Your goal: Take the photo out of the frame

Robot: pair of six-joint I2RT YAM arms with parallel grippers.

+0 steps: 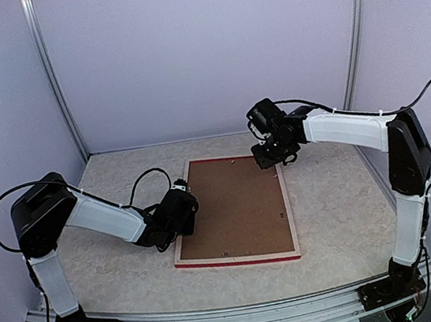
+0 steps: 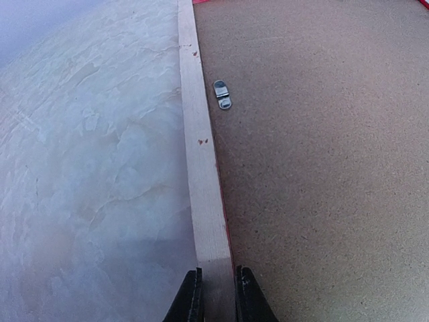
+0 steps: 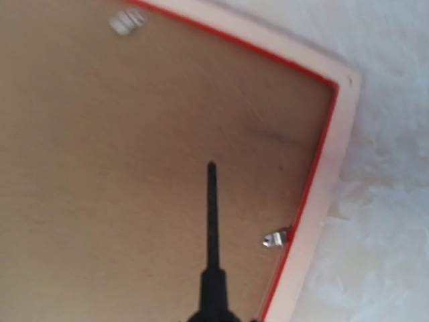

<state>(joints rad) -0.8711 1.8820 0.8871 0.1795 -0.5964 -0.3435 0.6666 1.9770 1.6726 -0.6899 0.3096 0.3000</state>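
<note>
The frame (image 1: 237, 261) lies face down on the table, with a red front rim and pale wood back. The plain brown backing board (image 1: 234, 210) fills it and hides the photo. My left gripper (image 1: 182, 217) is shut on the frame's left rail; in the left wrist view its fingertips (image 2: 193, 298) pinch the pale wood rail (image 2: 201, 154) from both sides. My right gripper (image 1: 272, 157) hovers over the frame's far right corner, holding a screwdriver. The tool's black shaft (image 3: 212, 228) points at the board (image 3: 120, 168), a little left of a small metal clip (image 3: 273, 238).
Another metal clip (image 2: 222, 94) sits on the board by the left rail, and a third shows in the right wrist view (image 3: 126, 22). The table has a pale marbled top (image 1: 333, 209). Lilac walls with metal posts stand behind and at both sides.
</note>
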